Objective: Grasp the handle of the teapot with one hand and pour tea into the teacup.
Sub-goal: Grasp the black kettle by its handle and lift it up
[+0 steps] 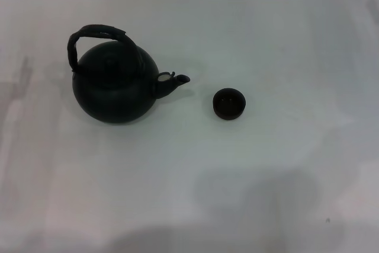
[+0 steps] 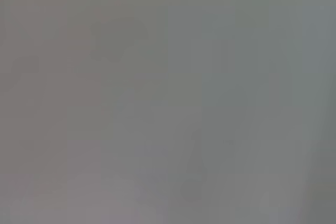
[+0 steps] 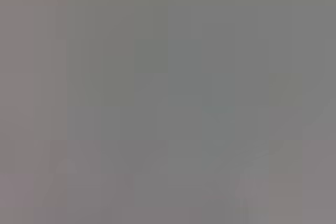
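Head view is showing neither claw: no arm is reaching into the scene, so whether the left or right claw is spread or pressed together cannot be told, and nothing is being held or touched. The two wrist views are giving only a flat grey blur with no recognisable thing in them.

One teapot (image 1: 115, 90) is sitting upright on the counter (image 1: 237, 194), on the robot's left side of the scene. It is round and matte black. Its handle (image 1: 95, 35) is arching over the top, dark and rough-looking, leaning a little toward the left side of the pot. The short spout (image 1: 174, 82) is pointing toward the robot's right, with a pale spot near its base.

One teacup (image 1: 228, 103) is standing upright to the right of the teapot, in line with the spout but apart from it, with bare counter showing between the two. It is small, round, dark and without a handle, and its mouth is facing up. What is inside it cannot be made out.

The counter is plain and white, filling nearly the whole view, with soft grey shadows lying along its near edge and its left side. A thin darker strip is running along the far edge; nothing more of the room is showing.
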You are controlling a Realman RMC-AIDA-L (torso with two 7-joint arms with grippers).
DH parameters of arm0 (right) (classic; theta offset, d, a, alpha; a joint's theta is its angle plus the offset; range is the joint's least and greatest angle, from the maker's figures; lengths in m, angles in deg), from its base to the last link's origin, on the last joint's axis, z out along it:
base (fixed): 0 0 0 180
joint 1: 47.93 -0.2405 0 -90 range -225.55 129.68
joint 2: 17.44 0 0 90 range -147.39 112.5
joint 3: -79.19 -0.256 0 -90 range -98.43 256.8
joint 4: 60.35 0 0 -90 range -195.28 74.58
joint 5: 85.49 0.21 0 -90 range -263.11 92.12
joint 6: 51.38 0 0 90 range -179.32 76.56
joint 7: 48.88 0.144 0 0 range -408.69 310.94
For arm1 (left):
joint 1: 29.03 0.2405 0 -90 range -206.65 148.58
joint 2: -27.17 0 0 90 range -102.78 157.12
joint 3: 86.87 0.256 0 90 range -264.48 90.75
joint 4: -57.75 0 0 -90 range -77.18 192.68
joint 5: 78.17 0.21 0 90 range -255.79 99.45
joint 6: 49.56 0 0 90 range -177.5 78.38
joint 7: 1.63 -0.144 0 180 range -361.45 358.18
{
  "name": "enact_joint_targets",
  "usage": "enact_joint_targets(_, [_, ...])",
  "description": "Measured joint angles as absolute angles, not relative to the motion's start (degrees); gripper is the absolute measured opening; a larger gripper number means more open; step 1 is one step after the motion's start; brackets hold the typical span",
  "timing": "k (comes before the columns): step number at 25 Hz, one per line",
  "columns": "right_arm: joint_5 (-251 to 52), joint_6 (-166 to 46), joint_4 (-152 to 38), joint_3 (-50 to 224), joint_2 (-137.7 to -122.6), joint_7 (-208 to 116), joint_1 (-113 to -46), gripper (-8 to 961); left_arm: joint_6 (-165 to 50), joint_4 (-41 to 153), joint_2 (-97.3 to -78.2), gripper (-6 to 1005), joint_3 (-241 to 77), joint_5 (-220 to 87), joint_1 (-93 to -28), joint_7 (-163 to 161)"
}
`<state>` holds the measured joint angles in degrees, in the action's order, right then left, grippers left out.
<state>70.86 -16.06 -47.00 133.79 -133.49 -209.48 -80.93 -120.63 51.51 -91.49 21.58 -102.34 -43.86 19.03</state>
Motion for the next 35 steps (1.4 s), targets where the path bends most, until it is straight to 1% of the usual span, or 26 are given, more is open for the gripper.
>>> enact_joint_targets(7, [70.9, -14.5, -49.6, 121.7, -132.81, -212.4, -82.7, 845, -124.8, 52.1, -91.33, 846, 21.6, -90.3, -40.2, 23.4])
enact_joint_targets(13, [70.9, -15.3, -49.7, 118.9, -132.35, -214.1, -83.1, 845, -126.6, 52.9, -89.85, 846, 21.6, -80.2, -40.0, 31.0])
enact_joint_targets(19, [71.0, -15.4, -49.8, 118.7, -132.36, -214.3, -83.2, 845, -128.1, 52.9, -89.7, 846, 21.6, -75.5, -41.3, 32.0])
enact_joint_targets(26, [71.1, -15.4, -49.9, 118.6, -132.65, -214.3, -82.8, 845, -128.0, 53.2, -89.41, 846, 21.6, -72.9, -44.2, 32.4])
enact_joint_targets(29, [71.2, -15.4, -50.0, 118.6, -132.67, -214.2, -82.6, 845, -127.4, 54.7, -89.84, 846, 21.2, -73.2, -47.0, 32.0])
enact_joint_targets(35, [71.3, -15.4, -50.1, 118.5, -132.72, -213.9, -82.5, 845, -125.5, 55.3, -90.34, 847, 21.1, -73.4, -48.9, 32.0])
